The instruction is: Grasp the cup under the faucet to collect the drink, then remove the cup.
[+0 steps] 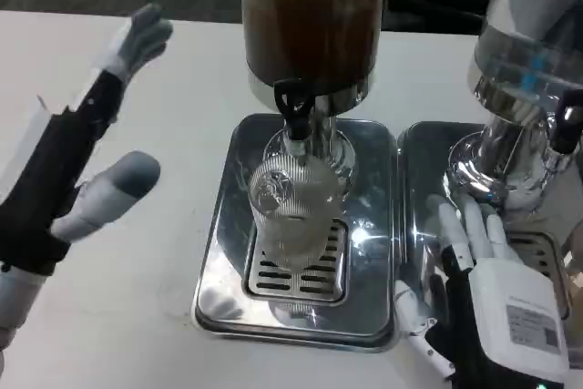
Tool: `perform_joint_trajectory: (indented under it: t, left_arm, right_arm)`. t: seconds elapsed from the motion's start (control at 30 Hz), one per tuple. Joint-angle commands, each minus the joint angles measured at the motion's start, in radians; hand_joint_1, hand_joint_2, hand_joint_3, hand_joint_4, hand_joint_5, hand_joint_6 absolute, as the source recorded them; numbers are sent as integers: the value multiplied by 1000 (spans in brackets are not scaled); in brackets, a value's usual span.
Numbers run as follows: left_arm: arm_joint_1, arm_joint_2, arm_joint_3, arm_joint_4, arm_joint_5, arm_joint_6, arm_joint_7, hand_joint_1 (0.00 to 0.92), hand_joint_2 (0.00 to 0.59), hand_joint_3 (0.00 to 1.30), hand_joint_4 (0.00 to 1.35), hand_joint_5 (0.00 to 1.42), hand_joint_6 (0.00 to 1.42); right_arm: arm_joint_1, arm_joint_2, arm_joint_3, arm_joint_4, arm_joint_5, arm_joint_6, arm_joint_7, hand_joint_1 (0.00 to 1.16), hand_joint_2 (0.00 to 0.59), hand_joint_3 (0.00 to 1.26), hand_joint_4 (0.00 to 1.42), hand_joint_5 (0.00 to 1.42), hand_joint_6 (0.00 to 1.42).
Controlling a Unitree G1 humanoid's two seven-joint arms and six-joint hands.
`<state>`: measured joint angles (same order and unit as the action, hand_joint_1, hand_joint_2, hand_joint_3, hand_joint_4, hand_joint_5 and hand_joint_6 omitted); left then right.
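Cup standing under the faucet of a drink dispenser, with both hands empty.

The white table (173, 70) is carrying a dispenser (311, 15) of brown drink, whose black faucet (293, 107) is pointing down over a steel drip tray (228, 225). A second dispenser (533, 52) of clear liquid is standing to the right on its own tray (424, 161). The left hand (68, 161) is hovering left of the first tray, fingers spread wide, holding nothing. The right hand (487, 289) is hovering at the front of the second tray, fingers extended, gripping nothing. The clear ribbed cup (293, 211) is standing upright on the grate directly beneath the faucet, apart from both hands.
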<state>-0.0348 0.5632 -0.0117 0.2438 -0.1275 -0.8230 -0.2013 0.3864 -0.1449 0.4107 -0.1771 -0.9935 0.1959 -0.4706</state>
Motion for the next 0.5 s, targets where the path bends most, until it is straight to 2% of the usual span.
perform_joint_trajectory:
  t: [0.03, 0.23, 0.5]
  left_arm:
    - [-65, -2, -20, -54, 23, 36, -97, 0, 68, 0, 0, 64, 26]
    - [-106, -49, -40, -48, 10, 48, -174, 0, 77, 0, 0, 102, 70]
    - [-115, -89, -57, -46, -19, 75, -269, 0, 78, 0, 0, 141, 92]
  right_arm:
    - [-7, 1, 1, -6, 7, -7, 4, 130, 500, 85, 0, 0, 147]
    - [-1, 9, 0, -8, 3, 0, -9, 132, 500, 85, 0, 0, 147]
    - [8, 17, -2, -11, 2, 0, -12, 134, 500, 85, 0, 0, 147]
